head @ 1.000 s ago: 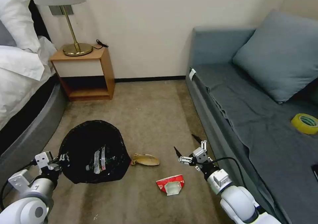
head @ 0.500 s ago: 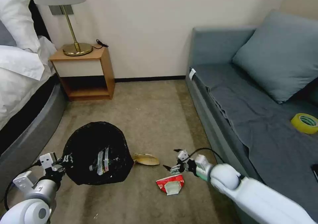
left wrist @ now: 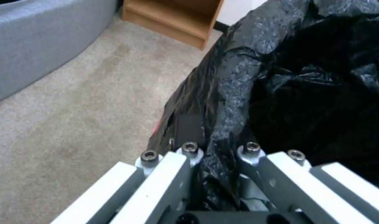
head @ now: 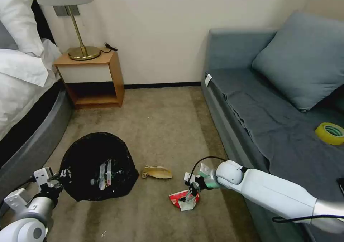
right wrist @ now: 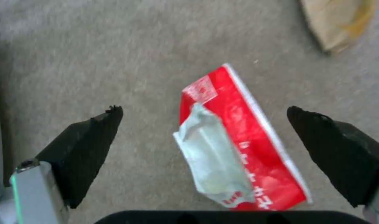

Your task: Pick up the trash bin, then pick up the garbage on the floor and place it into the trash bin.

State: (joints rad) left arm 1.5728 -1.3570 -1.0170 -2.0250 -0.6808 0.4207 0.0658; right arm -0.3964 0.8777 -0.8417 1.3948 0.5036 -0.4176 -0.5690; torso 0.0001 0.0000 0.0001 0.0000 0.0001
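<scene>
The trash bin, lined with a crinkly black bag, hangs tilted at the lower left. My left gripper is shut on its near rim; in the left wrist view the fingers pinch the bag's folded edge. A clear bottle with a white label lies inside the bin. On the carpet lie two pieces of garbage: a yellow-brown wrapper and a red-white packet. My right gripper hovers open just above the packet, one black fingertip on each side of it.
A grey sofa runs along the right, with a yellow tape roll and a black phone on its seat. A bed stands on the left, and a wooden nightstand with a lamp at the back wall. Open carpet lies between.
My right arm has swung left and down, bringing its open gripper from beside the sofa to just above the red-white packet. The bin has shifted slightly left in my left gripper.
</scene>
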